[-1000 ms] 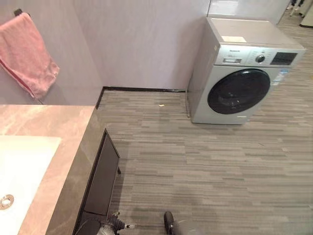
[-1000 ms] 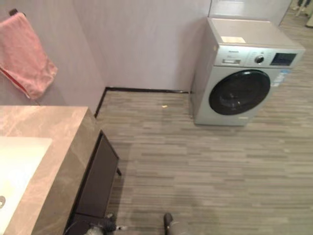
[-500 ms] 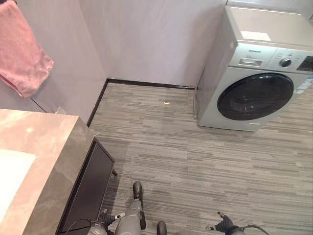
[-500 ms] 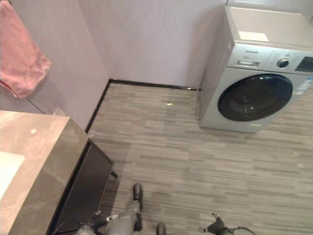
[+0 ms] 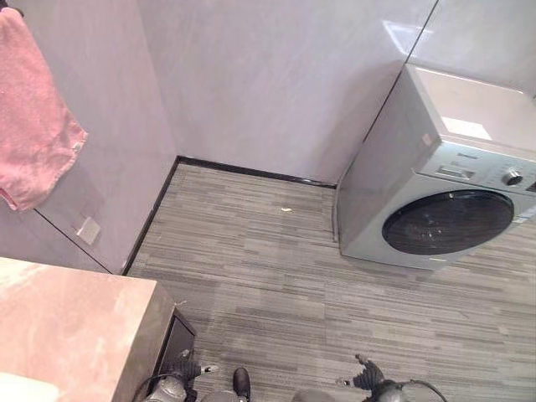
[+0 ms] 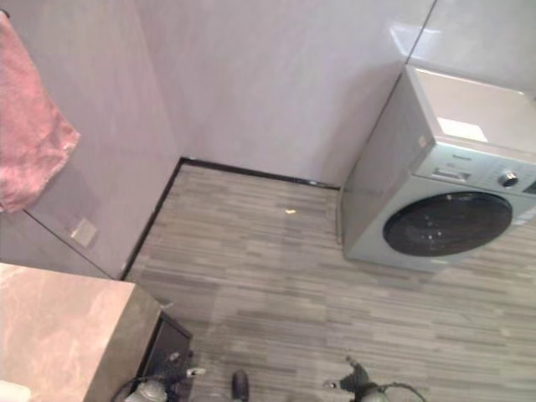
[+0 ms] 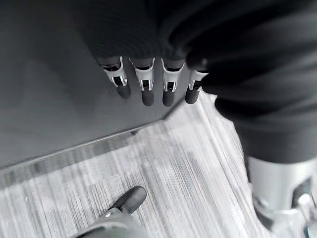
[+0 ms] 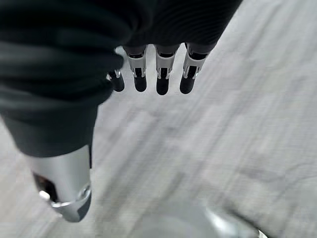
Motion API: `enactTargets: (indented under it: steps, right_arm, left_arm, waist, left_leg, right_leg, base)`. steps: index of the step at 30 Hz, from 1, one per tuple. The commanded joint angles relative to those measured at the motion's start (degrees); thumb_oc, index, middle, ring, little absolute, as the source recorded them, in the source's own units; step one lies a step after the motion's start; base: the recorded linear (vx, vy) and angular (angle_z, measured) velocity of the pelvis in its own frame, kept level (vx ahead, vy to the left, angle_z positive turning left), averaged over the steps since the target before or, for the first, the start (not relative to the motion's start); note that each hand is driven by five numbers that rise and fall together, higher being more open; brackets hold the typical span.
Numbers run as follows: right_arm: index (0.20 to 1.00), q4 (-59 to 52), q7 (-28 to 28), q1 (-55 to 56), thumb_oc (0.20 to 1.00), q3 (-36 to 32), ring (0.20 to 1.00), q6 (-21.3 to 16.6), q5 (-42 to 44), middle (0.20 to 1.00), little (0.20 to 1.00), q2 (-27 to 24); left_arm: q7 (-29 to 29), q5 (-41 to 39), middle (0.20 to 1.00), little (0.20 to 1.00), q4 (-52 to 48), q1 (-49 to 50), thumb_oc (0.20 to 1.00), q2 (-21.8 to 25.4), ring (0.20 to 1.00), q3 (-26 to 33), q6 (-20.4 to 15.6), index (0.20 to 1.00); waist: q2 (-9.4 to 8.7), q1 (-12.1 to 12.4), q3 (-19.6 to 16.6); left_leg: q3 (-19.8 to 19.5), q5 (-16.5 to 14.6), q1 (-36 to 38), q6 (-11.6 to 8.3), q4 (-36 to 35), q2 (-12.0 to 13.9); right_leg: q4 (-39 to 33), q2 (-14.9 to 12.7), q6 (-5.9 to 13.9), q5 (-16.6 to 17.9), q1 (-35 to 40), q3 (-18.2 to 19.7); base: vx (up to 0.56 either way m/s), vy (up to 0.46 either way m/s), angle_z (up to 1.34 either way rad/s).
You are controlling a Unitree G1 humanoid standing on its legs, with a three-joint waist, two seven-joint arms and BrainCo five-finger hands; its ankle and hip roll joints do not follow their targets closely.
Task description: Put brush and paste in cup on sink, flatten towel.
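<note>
A pink towel [image 5: 33,126] hangs bunched on the wall at the far left, above the marble counter [image 5: 67,335]. A sliver of the white sink [image 5: 12,389] shows at the counter's lower left corner. My left hand [image 7: 146,89] hangs low beside the counter's dark cabinet side, fingers straight and holding nothing; it also shows at the bottom edge of the left eye view [image 5: 172,385]. My right hand [image 8: 161,74] hangs over the bare floor, its fingers straight too and nothing in it; it shows low in the left eye view [image 5: 373,383].
A silver washing machine [image 5: 444,201] with a dark round door stands against the wall at the right. Grey plank floor [image 5: 276,276] spreads between it and the counter. A dark cabinet panel [image 5: 172,339] runs under the counter's edge.
The camera has moved: the counter and sink have slid off toward the lower left, and the washing machine sits further right and lower. Both hands stay low at the bottom edge.
</note>
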Motion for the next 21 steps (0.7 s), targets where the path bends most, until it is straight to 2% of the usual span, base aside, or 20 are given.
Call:
enactTargets:
  steps: [1, 2, 4, 5, 6, 8, 9, 11, 13, 14, 15, 16, 17, 18, 19, 20, 21]
  right_arm:
    - [1.000, 0.34, -0.84, 0.15, 1.000, -0.97, 1.000, -0.72, 1.72, 1.000, 1.000, -2.34]
    - [1.000, 0.34, -0.84, 0.17, 1.000, -0.96, 1.000, -0.73, 1.72, 1.000, 1.000, -2.35]
    - [1.000, 0.24, -0.76, 1.12, 1.000, -0.80, 1.000, -0.62, 1.52, 1.000, 1.000, -2.59]
    - [1.000, 0.24, -0.76, 1.11, 1.000, -0.80, 1.000, -0.62, 1.52, 1.000, 1.000, -2.59]
    - [1.000, 0.45, -0.41, 2.29, 1.000, -1.09, 1.000, -0.33, 1.53, 1.000, 1.000, -2.51]
    - [1.000, 0.52, -0.05, 3.20, 1.000, -1.04, 1.000, -0.01, 1.11, 1.000, 1.000, -2.20]
    - [1.000, 1.16, 0.54, 4.19, 1.000, -0.93, 1.000, 0.28, 0.35, 1.000, 1.000, -1.92]
    - [1.000, 1.54, 0.64, 4.53, 1.000, -0.97, 1.000, 0.32, 0.15, 1.000, 1.000, -1.76]
    - [1.000, 2.40, 1.01, 5.24, 1.000, -1.23, 1.000, 0.41, 0.15, 1.000, 1.000, -1.61]
    - [1.000, 3.20, 1.50, 5.88, 1.000, -1.35, 1.000, 0.34, 0.23, 1.000, 1.000, -1.80]
    - [1.000, 3.20, 1.50, 5.88, 1.000, -1.35, 1.000, 0.34, 0.23, 1.000, 1.000, -1.80]
    - [1.000, 3.82, 1.60, 5.83, 1.000, -1.38, 1.000, 0.43, 0.13, 1.000, 1.000, -1.95]
    - [1.000, 3.82, 1.60, 5.84, 1.000, -1.37, 1.000, 0.42, 0.13, 1.000, 1.000, -1.97]
    - [1.000, 3.56, 1.35, 5.70, 1.000, -2.03, 1.000, 0.11, 1.32, 1.000, 1.000, -2.79]
    - [1.000, 3.38, 1.09, 5.45, 1.000, -2.34, 1.000, -0.08, 1.97, 1.000, 1.000, -3.23]
    - [1.000, 3.24, 0.61, 5.01, 1.000, -2.80, 1.000, -0.28, 2.67, 1.000, 1.000, -3.82]
    - [1.000, 3.25, 0.02, 4.33, 1.000, -3.29, 1.000, -0.36, 3.26, 1.000, 1.000, -4.36]
  left_arm:
    - [0.62, 2.30, 1.000, 1.000, 2.46, -0.87, 1.000, 2.96, 1.000, 1.65, 0.39, 1.000]
    - [0.63, 2.30, 1.000, 1.000, 2.48, -0.85, 1.000, 2.93, 1.000, 1.65, 0.38, 1.000]
    - [0.42, 3.25, 1.000, 1.000, 2.87, -1.26, 1.000, 2.61, 1.000, 1.02, 0.28, 1.000]
    - [0.42, 3.25, 1.000, 1.000, 2.87, -1.26, 1.000, 2.60, 1.000, 1.03, 0.28, 1.000]
    - [0.40, 4.21, 1.000, 1.000, 3.15, -1.71, 1.000, 2.27, 1.000, 0.46, 0.02, 1.000]
    - [0.23, 4.56, 1.000, 1.000, 3.59, -1.66, 1.000, 2.04, 1.000, 0.10, -0.04, 1.000]
    - [0.65, 4.72, 1.000, 1.000, 4.09, -1.45, 1.000, 1.75, 1.000, 0.34, 0.00, 1.000]
    - [0.49, 4.88, 1.000, 1.000, 4.36, -1.21, 1.000, 1.73, 1.000, 0.41, -0.05, 1.000]
    - [0.34, 4.49, 1.000, 1.000, 4.52, -0.79, 1.000, 1.69, 1.000, 0.90, -0.07, 1.000]
    - [0.17, 4.68, 1.000, 1.000, 4.77, -0.27, 1.000, 1.70, 1.000, 1.07, -0.09, 1.000]
    - [0.17, 4.68, 1.000, 1.000, 4.77, -0.27, 1.000, 1.69, 1.000, 1.07, -0.09, 1.000]
    - [0.06, 4.20, 1.000, 1.000, 5.12, 0.22, 1.000, 1.50, 1.000, 1.23, 0.15, 1.000]
    - [0.06, 4.19, 1.000, 1.000, 5.11, 0.24, 1.000, 1.47, 1.000, 1.23, 0.15, 1.000]
    - [-0.14, 3.47, 1.000, 1.000, 4.86, 0.79, 1.000, 1.16, 1.000, 1.43, -0.03, 1.000]
    - [-0.09, 3.26, 1.000, 1.000, 4.62, 0.75, 1.000, 1.04, 1.000, 1.33, -0.18, 1.000]
    - [-0.06, 3.12, 1.000, 1.000, 4.36, 0.44, 1.000, 1.02, 1.000, 0.98, -0.23, 1.000]
    - [0.06, 3.01, 1.000, 1.000, 4.11, 0.00, 1.000, 1.15, 1.000, 0.62, -0.18, 1.000]
  waist:
    - [-0.11, -1.78, 1.75]
    - [-0.01, -2.02, 1.97]
    - [-0.93, -3.35, 2.37]
    - [-0.91, -3.37, 2.44]
    - [-1.37, -4.61, 3.00]
    - [-1.98, -5.39, 2.97]
    - [-2.08, -6.19, 2.94]
    - [-1.95, -6.70, 2.91]
    - [-1.99, -7.50, 2.43]
    - [-1.85, -7.96, 1.33]
    - [-1.85, -7.95, 1.34]
    - [-1.24, -8.06, 0.15]
    - [-1.13, -8.13, 0.12]
    - [-0.28, -8.09, -0.48]
    - [-0.02, -8.17, -0.44]
    - [0.10, -8.30, -0.20]
    - [-0.45, -7.99, 0.38]
  left_leg:
    - [-0.80, -1.21, -0.49, -5.91, 3.11, 2.00]
    - [-1.08, -1.43, -0.24, -5.93, 3.23, 2.04]
    - [-3.06, -3.44, 2.03, -6.26, 3.53, 0.61]
    - [-3.09, -3.45, 2.11, -6.26, 3.53, 0.62]
    - [-4.83, -5.66, 4.35, -6.80, 4.07, 0.15]
    - [-5.67, -7.03, 5.86, -7.10, 4.08, -0.22]
    - [-7.40, -8.75, 8.35, -7.68, 3.92, -0.07]
    - [-8.42, -9.57, 9.70, -7.84, 3.69, 0.17]
    - [-10.62, -10.26, 12.15, -8.12, 3.30, 0.30]
    - [-12.38, -11.15, 14.62, -8.77, 2.87, 0.99]
    - [-12.38, -11.15, 14.63, -8.77, 2.87, 0.99]
    - [-13.40, -10.43, 15.59, -9.62, 3.47, 2.48]
    - [-13.45, -10.50, 15.58, -9.64, 3.50, 2.58]
    - [-13.77, -8.69, 14.25, -11.26, 7.53, 3.87]
    - [-13.39, -6.30, 12.46, -12.47, 11.17, 4.52]
    - [-12.13, -2.67, 8.99, -13.97, 17.17, 5.63]
    - [-10.49, 0.88, 5.80, -15.14, 22.81, 6.17]
  right_leg:
    - [-26.51, 0.68, -1.34, 13.18, 1.38, -0.19]
    - [-26.64, 0.67, -1.33, 13.04, 1.85, -0.47]
    - [-33.92, 1.06, -1.14, 15.62, 0.25, 2.67]
    - [-33.96, 1.07, -1.14, 15.63, 0.35, 2.64]
    - [-39.77, -0.33, -0.24, 19.00, -2.44, 4.26]
    - [-43.11, -1.59, 0.43, 21.22, -4.13, 3.88]
    - [-45.16, -2.44, 1.11, 22.81, -5.51, 2.62]
    - [-45.54, -2.30, 1.28, 23.38, -5.80, 2.61]
    - [-44.52, -1.76, 1.39, 24.55, -6.61, 4.38]
    - [-43.91, -0.80, 0.77, 25.66, -5.55, 5.65]
    - [-43.92, -0.79, 0.77, 25.66, -5.53, 5.65]
    - [-42.54, 0.51, -0.21, 25.70, -5.12, 5.04]
    - [-42.51, 0.57, -0.23, 25.63, -5.12, 4.93]
    - [-41.35, 1.80, -1.79, 24.03, -4.07, 3.52]
    - [-41.30, 2.14, -2.48, 23.34, -3.29, 2.91]
    - [-41.56, 2.28, -3.43, 22.25, -1.64, 2.01]
    - [-41.91, 1.84, -4.24, 21.30, 0.20, 1.36]
  base:
    - [0.33, 0.032, 0.26]
    - [0.22, -0.002, 0.57]
    - [0.24, -0.007, 0.74]
    - [0.38, -0.035, 0.80]
    - [0.34, -0.042, 0.82]
    - [0.48, -0.073, 0.62]
    - [0.50, -0.090, 0.62]
    - [0.31, -0.062, 0.61]
    - [0.40, -0.130, 0.72]
    - [0.41, -0.163, 0.87]
    - [0.54, -0.283, 0.95]
    - [0.26, -0.157, 1.07]
    - [0.48, -0.308, 0.70]
    - [0.30, -0.233, 0.41]
    - [0.36, -0.309, 0.40]
    - [0.21, -0.234, 0.53]
    - [0.25, -0.337, 0.43]
